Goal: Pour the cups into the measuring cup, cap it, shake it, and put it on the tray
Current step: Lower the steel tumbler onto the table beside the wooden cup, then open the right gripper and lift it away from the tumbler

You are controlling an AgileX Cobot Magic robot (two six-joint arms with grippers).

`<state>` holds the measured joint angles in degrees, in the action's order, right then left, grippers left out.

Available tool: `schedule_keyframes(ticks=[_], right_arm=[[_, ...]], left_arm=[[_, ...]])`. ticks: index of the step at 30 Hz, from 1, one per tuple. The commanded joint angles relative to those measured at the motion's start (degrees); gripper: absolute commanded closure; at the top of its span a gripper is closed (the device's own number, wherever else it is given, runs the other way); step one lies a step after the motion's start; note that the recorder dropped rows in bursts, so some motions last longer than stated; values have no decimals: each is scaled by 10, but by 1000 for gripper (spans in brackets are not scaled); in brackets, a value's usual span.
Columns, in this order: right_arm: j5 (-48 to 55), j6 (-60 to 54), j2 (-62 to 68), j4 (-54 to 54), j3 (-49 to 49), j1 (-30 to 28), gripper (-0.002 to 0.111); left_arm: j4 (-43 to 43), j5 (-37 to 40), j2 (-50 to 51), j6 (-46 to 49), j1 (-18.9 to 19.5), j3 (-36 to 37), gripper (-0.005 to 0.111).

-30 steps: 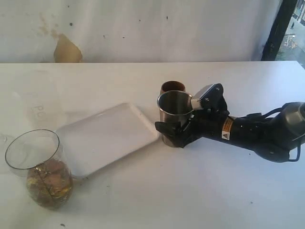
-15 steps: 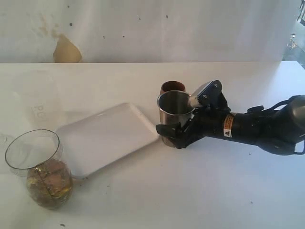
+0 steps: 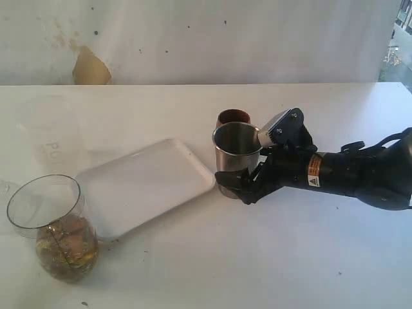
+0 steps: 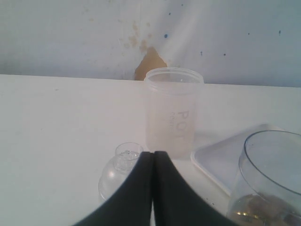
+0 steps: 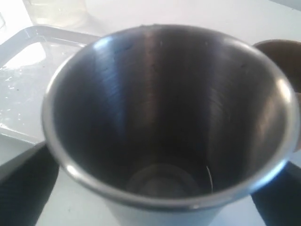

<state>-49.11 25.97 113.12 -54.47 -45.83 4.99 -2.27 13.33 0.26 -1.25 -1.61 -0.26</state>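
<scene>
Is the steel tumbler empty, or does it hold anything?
Empty: the right wrist view looks straight into the steel tumbler and shows only its bare metal bottom. It stands upright.

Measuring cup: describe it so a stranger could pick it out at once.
Start at the white tray in the middle of the table. Off its left end in the exterior view, nearest the camera, stands the measuring cup. It is clear-walled with brownish contents in the bottom, unlike the frosted, lettered cup, the steel tumbler and the wooden cup.
</scene>
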Motion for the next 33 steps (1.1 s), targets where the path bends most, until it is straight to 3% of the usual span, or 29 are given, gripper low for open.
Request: schedule_keyframes(ticks=[1,17,21,28,33], right_arm=[[30,-6,-30,9,13,-5,3],[138,6,-132,8,60,-5,3],[196,97,-180,8,60,-5,3],[177,248,-279,-40,60,-5,3],[181,274,-345,-84,60,-5,3]], left_arm=[[-3,0,-3,1,-3,3,107],[-3,0,-3,1,-3,3,107],[-3,0,-3,1,-3,3,107],[-3,0,-3,1,-3,3,107],[-3,0,-3,1,-3,3,107]])
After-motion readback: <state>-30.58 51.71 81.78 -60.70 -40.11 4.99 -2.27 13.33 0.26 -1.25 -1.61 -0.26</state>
